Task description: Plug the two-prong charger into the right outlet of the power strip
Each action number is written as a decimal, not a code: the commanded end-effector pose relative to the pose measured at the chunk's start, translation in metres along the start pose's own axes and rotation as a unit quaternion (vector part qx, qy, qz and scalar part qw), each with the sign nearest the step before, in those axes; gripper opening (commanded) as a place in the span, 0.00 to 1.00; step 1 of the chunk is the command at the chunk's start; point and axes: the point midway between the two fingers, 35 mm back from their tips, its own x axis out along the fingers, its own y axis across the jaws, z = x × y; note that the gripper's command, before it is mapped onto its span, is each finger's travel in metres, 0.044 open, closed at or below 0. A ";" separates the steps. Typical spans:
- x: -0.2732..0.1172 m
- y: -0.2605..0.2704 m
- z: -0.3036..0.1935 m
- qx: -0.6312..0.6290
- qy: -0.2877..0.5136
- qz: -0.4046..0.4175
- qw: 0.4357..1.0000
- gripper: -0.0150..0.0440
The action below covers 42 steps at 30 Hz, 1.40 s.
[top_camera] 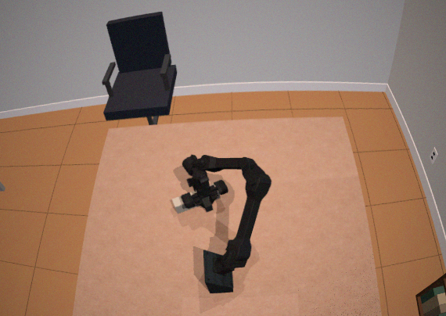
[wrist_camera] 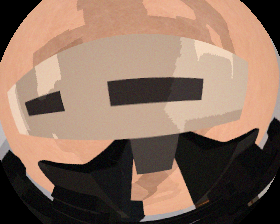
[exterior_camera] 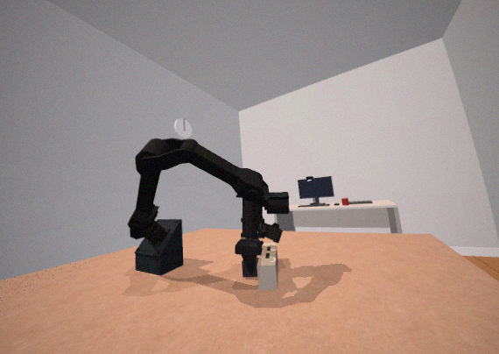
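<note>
The pale beige power strip (top_camera: 178, 204) (exterior_camera: 267, 278) (wrist_camera: 86, 90) stands on the table, with two dark slot-like outlets in its top face. In the wrist view one outlet (wrist_camera: 156, 91) is near the middle and the other (wrist_camera: 45, 103) is at the left. My gripper (exterior_camera: 250, 268) (wrist_camera: 148, 129) points down beside the strip's long side, low over the table, and is shut on the dark grey charger (wrist_camera: 155, 150). The charger shows between the fingers, at the strip's near edge and not over an outlet. Its prongs are hidden, and I cannot tell whether it touches the strip.
The arm's dark base (top_camera: 217, 275) (exterior_camera: 159, 251) stands on the table (top_camera: 313, 216) (exterior_camera: 372, 294). An office chair (top_camera: 141, 87) is beyond the table's far edge. A white desk (exterior_camera: 368, 206) with a monitor is in the background.
</note>
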 end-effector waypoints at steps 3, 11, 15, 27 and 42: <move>0.000 -0.002 0.008 0.011 -0.011 -0.001 1.000 0.25; 0.000 0.000 0.000 0.000 0.000 0.000 1.000 0.25; 0.000 0.000 0.000 0.000 0.000 0.000 1.000 0.25; 0.000 0.000 0.000 0.000 0.000 0.000 1.000 0.74; 0.000 0.000 -0.002 0.002 -0.002 0.000 1.000 1.00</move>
